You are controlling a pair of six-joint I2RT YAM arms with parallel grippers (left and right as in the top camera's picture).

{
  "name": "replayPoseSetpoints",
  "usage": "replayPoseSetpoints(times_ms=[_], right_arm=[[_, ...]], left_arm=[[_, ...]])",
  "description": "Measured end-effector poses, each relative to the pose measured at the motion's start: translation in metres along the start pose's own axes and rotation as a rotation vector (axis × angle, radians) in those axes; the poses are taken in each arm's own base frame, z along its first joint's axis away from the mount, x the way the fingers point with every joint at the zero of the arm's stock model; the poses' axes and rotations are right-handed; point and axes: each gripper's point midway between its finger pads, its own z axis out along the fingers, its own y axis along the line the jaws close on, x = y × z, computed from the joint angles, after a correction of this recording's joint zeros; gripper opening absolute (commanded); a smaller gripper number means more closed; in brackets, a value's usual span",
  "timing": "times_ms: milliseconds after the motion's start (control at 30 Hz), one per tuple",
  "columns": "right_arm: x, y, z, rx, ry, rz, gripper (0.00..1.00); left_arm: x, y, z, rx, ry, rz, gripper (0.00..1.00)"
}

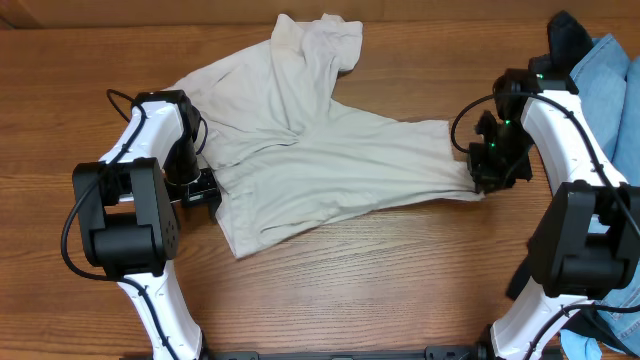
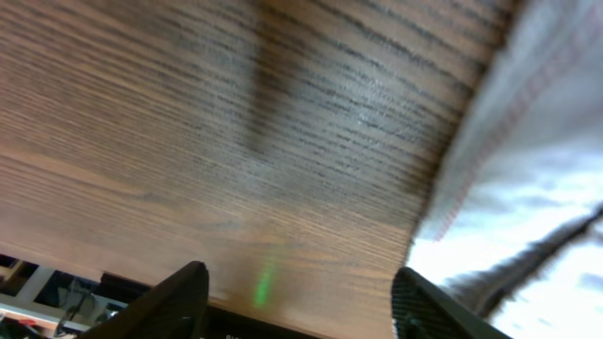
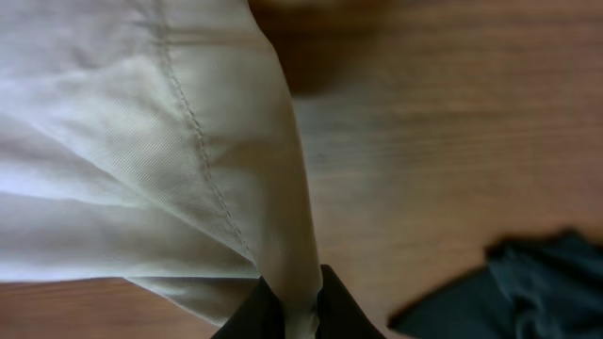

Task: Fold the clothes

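Note:
The pale cream trousers [image 1: 310, 150] lie spread and wrinkled across the middle of the wooden table, one leg bunched at the far edge, the other stretched to the right. My right gripper [image 1: 484, 182] is shut on the end of that right leg; the right wrist view shows the cloth [image 3: 170, 151] pinched between the fingers [image 3: 300, 315]. My left gripper [image 1: 205, 190] is open at the trousers' left edge, low over the table. In the left wrist view its fingers [image 2: 300, 306] frame bare wood, with the cloth edge [image 2: 528, 160] by the right finger.
A light blue denim garment [image 1: 612, 90] and a black garment [image 1: 565, 40] lie at the table's right edge behind my right arm. The black garment also shows in the right wrist view [image 3: 509, 292]. Bare wood lies in front of the trousers.

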Motion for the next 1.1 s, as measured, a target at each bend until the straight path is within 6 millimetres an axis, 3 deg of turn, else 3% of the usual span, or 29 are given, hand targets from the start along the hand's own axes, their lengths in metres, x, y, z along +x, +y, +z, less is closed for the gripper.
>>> replayPoseSetpoints(times_ms=[200,433,633,867,1100], right_arm=[[0.018,-0.014,0.003,0.057,0.073,0.064,0.16],[0.014,-0.016,0.004,0.067,0.057,0.093,0.17],[0.013,-0.016,0.004,0.07,0.049,0.1,0.17],[0.011,-0.017,0.004,0.073,0.042,0.106,0.17],[0.01,-0.017,0.004,0.073,0.038,0.106,0.17]], left_arm=[[0.013,0.002,0.0,0.0,0.054,0.021,0.61],[0.011,-0.036,-0.015,0.236,0.005,0.131,0.75],[0.018,-0.053,-0.034,0.359,-0.025,0.164,0.73],[0.047,-0.075,-0.01,0.445,0.095,0.185,0.71],[0.056,-0.09,0.01,0.533,0.133,0.193,0.64]])
